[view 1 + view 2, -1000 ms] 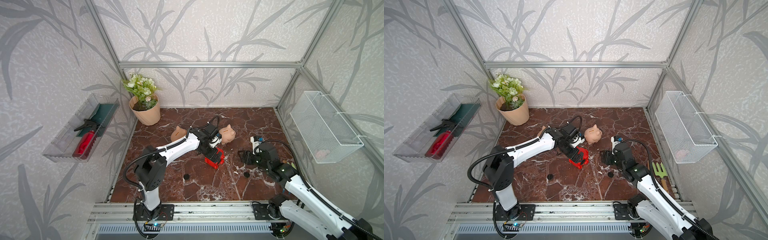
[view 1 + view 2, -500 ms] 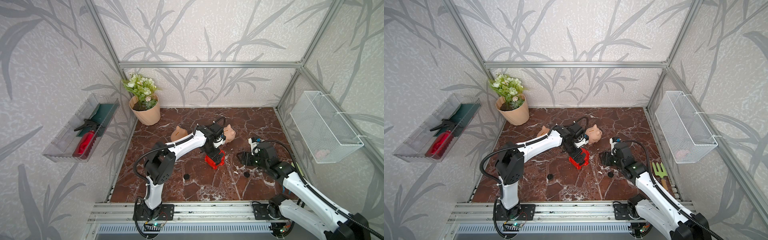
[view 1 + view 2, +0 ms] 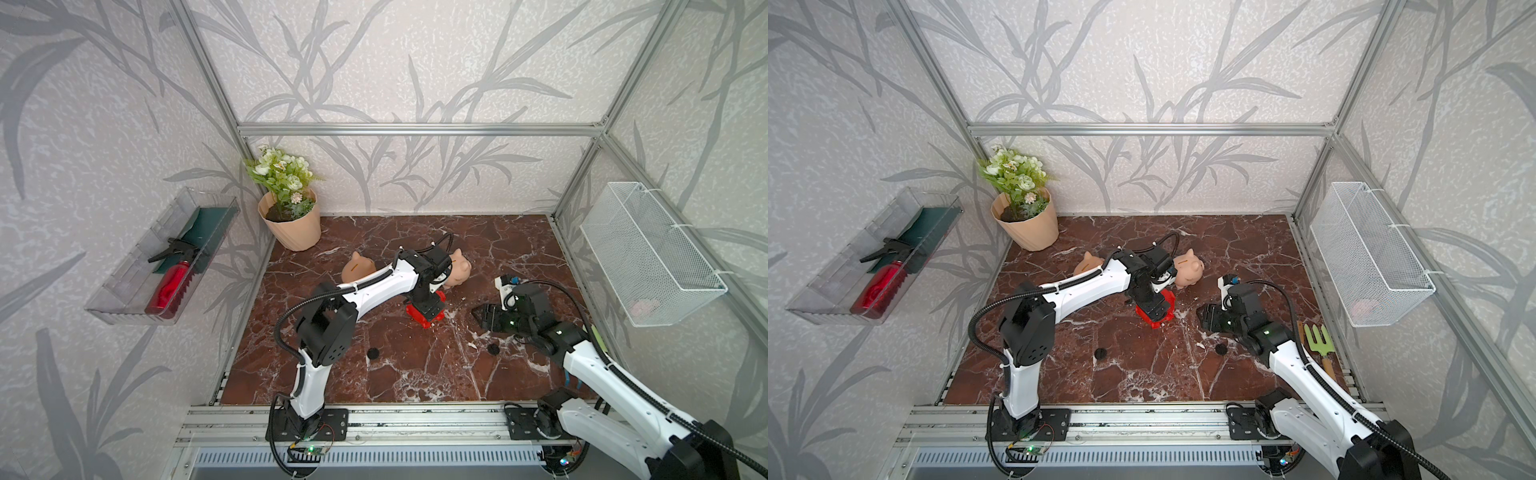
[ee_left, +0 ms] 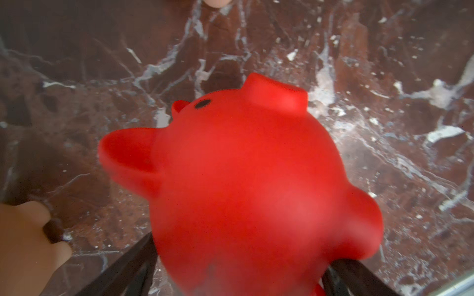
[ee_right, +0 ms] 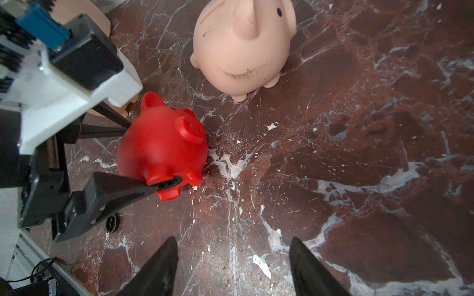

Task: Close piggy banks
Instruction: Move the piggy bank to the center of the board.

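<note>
The left hand (image 5: 155, 154) clasps the red piggy bank (image 4: 251, 179) across its back and belly. It is tipped on its side, belly facing the front of the desk (image 3: 415, 374). The right hand (image 5: 233, 240), spread wide and empty, points at it from nearby.

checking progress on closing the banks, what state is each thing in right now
pot, upright
red pig, on its side, belly facing the front
left gripper, shut on red pig
right gripper, open, empty
pot-side peach pig, slot up, partly hidden
other peach pig, upright, untouched
pot-side disc, loose on floor
other disc, loose on floor
</note>
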Tool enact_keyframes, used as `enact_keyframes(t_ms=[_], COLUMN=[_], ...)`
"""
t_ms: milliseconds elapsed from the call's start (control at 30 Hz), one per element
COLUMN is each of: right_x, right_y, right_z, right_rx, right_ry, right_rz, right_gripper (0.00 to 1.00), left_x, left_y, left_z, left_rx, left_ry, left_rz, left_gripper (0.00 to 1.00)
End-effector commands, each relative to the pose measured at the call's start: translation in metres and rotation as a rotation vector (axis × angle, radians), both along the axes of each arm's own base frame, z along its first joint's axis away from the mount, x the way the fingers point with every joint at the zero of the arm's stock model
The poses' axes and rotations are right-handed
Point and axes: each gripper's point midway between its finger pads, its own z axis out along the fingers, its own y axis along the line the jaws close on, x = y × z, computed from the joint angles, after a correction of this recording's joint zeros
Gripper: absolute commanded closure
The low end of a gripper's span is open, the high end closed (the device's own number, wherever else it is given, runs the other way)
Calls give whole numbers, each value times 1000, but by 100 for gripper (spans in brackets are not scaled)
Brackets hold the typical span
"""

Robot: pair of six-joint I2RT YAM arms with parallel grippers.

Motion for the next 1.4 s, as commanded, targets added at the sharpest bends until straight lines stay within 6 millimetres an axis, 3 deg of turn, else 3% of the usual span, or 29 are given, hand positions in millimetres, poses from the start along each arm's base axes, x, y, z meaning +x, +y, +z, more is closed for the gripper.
enact_keyframes(t_ms=[0,200,433,767,867,967,1067,1233,1367], right_x=[3,2,-1,-4,-4,-4,-4,-5,-5], right_y=[2,0,0,-2,0,1,1,1,1], right_z=[11,11,10,6,5,4,2,3,3], right_rx=[15,21,36,55,59,61,59,60,60], right_ry=[-18,-14,-7,10,16,22,25,24,22], right_rz=[12,9,5,-13,-6,-6,-5,-2,1], right_gripper=[31,31,31,28,28,28,28,27,27], left_x=[26,67,122,149,150,147,148,143,133], left_y=[29,45,54,49,43,36,35,47,64], left_z=[-14,-15,-15,-12,-2,14,43,89,112], left_rx=[136,177,110,63,27,-28,-66,-84,-104], left_ry=[-69,-137,-133,-127,-133,-128,-164,-236,-297], left_rz=[132,258,348,344,333,315,323,339,333], left_gripper=[7,9,10,8,1,1,1,1,1])
